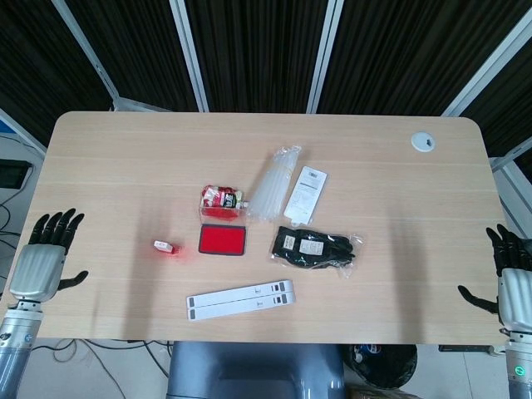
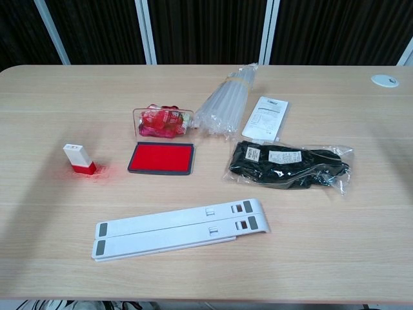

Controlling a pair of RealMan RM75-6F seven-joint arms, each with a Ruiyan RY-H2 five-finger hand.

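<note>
My left hand at lower left, fingers spread, empty; red-capped stamp lies to its right, nearer than my open right hand

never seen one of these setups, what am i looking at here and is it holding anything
This is a robot with two arms, each ending in a mechanical hand, at a wooden table. One picture comes from a camera on its head, looking down; the other from its chest, lower and closer.

In the head view the left hand sits over the table's left edge and the right hand over its right edge. Both have fingers spread and hold nothing. The chest view shows neither hand.

On the table lie a small red and white stamp, a red ink pad, a clear box of red items, a bundle of clear sticks, a white card, a bag with something black inside and a folded white stand.
</note>
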